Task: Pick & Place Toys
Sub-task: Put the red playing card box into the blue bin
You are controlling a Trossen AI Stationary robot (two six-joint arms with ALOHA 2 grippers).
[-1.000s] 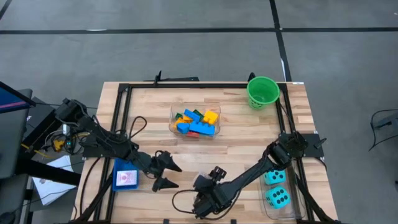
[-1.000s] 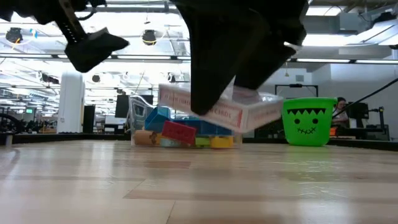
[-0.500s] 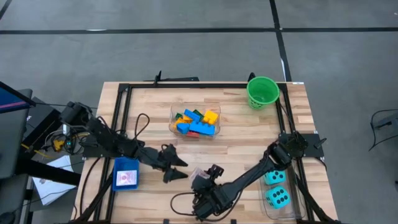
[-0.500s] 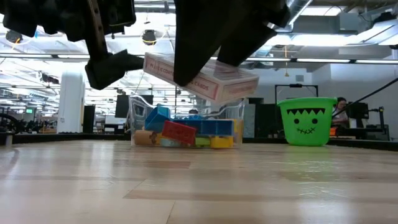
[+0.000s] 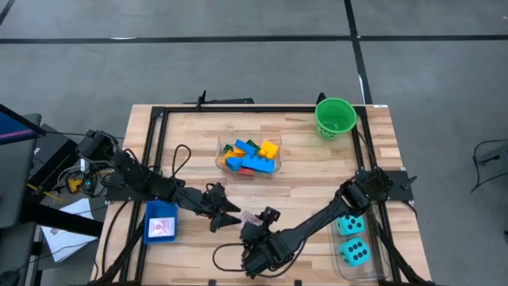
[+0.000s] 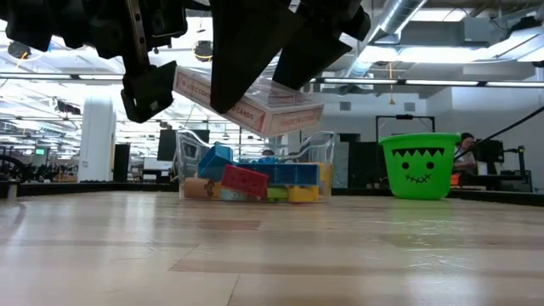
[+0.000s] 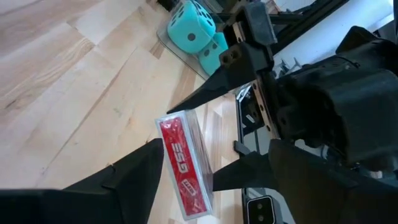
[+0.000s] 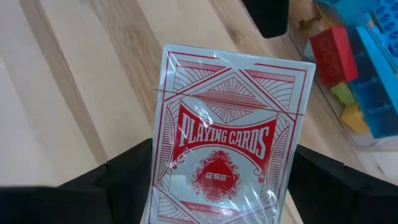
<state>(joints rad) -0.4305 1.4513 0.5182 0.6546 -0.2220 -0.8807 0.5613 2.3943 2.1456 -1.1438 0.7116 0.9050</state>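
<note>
A white-and-red box of playing cards (image 8: 227, 143) hangs in the air over the near middle of the table, shut in my right gripper (image 5: 252, 222). It also shows in the low view (image 6: 251, 98), tilted and well above the wood. My left gripper (image 5: 230, 215) is open just to the left of it. In the left wrist view its two fingers stand on either side of the box's free end (image 7: 186, 165). I cannot tell whether they touch it. Coloured bricks (image 5: 250, 153) lie in a clear tub. Two teal dice (image 5: 353, 240) lie in a tub at the right. My right gripper pinches the card box between its two fingers (image 8: 124, 180), one on each long narrow side (image 8: 163, 186), near the end by the wrist. The box's broad printed face looks at the wrist camera. The box is lifted clear and tilted, its free end toward my left gripper.
A clear tub (image 5: 222, 143) holds the bricks at mid table. A green bucket (image 5: 335, 117) stands at the far right corner. A blue tray (image 5: 161, 226) with another card deck lies at the near left. A black frame rail (image 5: 151, 159) runs around the table.
My right gripper has gone up and toward the table's left with the card box, which has risen well above the wood and stays tilted. My left gripper has gone toward the table's right, up to the box, so its fingers now stand around the box's free end.
</note>
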